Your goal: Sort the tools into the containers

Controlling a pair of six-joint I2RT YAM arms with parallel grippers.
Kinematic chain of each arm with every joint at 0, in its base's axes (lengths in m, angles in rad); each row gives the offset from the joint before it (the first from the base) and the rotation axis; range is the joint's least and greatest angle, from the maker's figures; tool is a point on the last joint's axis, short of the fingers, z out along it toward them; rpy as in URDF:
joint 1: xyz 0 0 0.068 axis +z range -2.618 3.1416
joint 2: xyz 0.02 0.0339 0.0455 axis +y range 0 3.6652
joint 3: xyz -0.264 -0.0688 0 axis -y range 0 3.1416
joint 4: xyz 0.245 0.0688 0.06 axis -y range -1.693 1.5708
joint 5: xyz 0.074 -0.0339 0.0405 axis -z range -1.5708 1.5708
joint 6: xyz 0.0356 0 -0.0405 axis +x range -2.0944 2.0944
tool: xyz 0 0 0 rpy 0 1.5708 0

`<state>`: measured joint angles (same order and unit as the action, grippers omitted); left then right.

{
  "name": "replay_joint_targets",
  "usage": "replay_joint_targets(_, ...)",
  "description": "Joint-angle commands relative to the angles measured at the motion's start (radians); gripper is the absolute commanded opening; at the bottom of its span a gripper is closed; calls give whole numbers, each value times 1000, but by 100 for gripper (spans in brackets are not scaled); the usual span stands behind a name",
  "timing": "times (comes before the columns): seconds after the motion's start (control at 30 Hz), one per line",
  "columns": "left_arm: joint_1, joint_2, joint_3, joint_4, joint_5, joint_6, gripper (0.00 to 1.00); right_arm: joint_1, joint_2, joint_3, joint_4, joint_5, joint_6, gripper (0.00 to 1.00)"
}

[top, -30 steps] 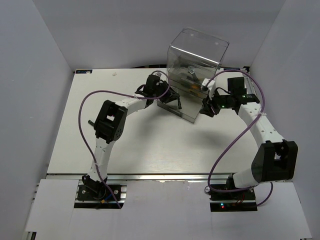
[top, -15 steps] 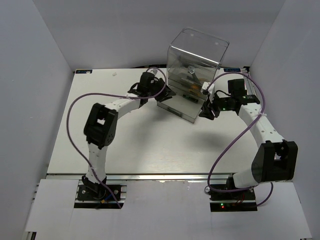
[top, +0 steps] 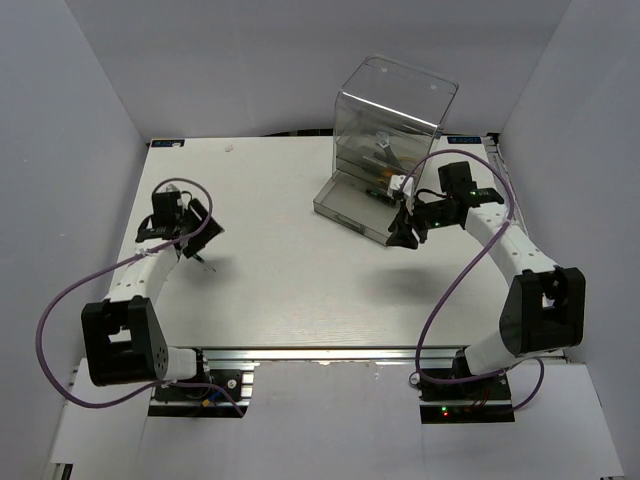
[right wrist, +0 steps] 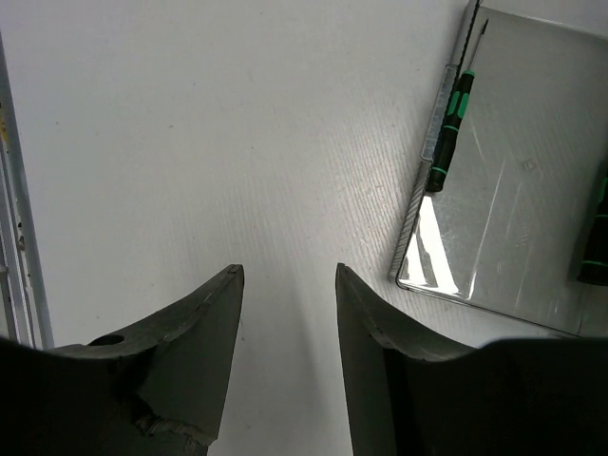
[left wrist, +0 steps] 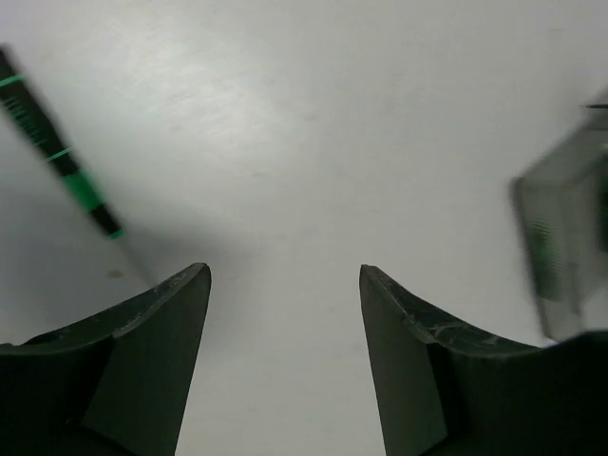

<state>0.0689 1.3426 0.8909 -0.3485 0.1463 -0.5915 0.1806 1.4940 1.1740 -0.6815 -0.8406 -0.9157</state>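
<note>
The smoky-grey transparent cabinet stands at the back of the table, with its bottom drawer pulled out. In the right wrist view this drawer holds a black-green screwdriver, and a second one shows at the frame edge. My right gripper is open and empty over bare table beside the drawer's front corner. My left gripper is open and empty at the table's left side. A black-green screwdriver shows blurred just left of its fingers, and also in the top view. Other tools sit dimly inside the cabinet.
Purple cables loop from both arms over the table. White walls close in the left, right and back. A metal rail runs along the table's near edge. The drawer shows blurred at the right of the left wrist view.
My left arm has swung from the cabinet's drawer far to the left side of the table. My right gripper has shifted a little left and nearer, off the cabinet's side.
</note>
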Motion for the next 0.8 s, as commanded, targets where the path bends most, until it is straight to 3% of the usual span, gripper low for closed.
replay_joint_targets(0.0,22,-22,-49,-127,-129,82,76,14,20,21,8,-17,5,50)
replay_joint_targets(0.17,40,113,17,-191,-278,58,76,28,38,44,-4,-6,5,50)
replay_joint_targets(0.43,60,315,160,-208,-367,53,71,28,20,30,-1,15,6,50)
replay_joint_targets(0.57,66,381,200,-207,-375,71,64,28,2,10,0,23,6,50)
replay_joint_targets(0.77,71,458,249,-207,-343,94,24,28,-5,10,-1,31,8,50)
